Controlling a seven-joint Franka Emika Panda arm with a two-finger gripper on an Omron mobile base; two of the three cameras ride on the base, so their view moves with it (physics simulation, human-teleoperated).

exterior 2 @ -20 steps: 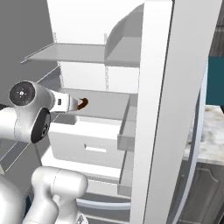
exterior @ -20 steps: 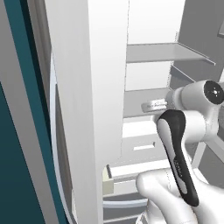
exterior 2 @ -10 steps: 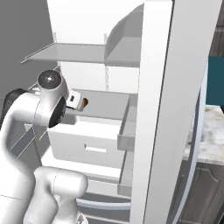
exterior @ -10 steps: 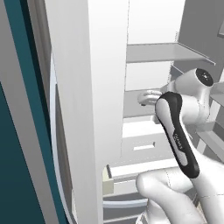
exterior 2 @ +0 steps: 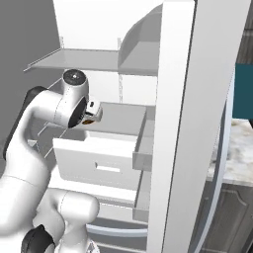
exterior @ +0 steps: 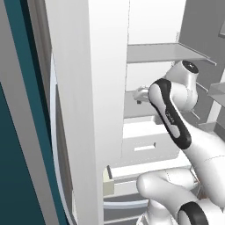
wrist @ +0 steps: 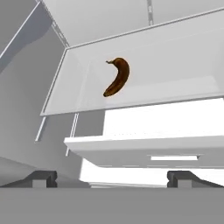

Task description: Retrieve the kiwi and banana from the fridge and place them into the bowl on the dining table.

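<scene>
I see the fridge (exterior: 92, 88) standing open, its white shelves and a pulled-out drawer (exterior 2: 99, 163) in front of me; my arm (exterior: 171, 118) reaches inside, above that drawer; the gripper (wrist: 111, 177) hangs with its jaws wide apart, holding nothing; the banana (wrist: 117, 77), brown and curved, lies on the fridge shelf just above the drawer, well apart from the fingertips (wrist: 41, 178).

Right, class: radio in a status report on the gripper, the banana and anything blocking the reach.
Gripper open, empty, inside the fridge. Banana lying on a white shelf ahead, apart from the fingertips. Nothing between gripper and banana.
</scene>
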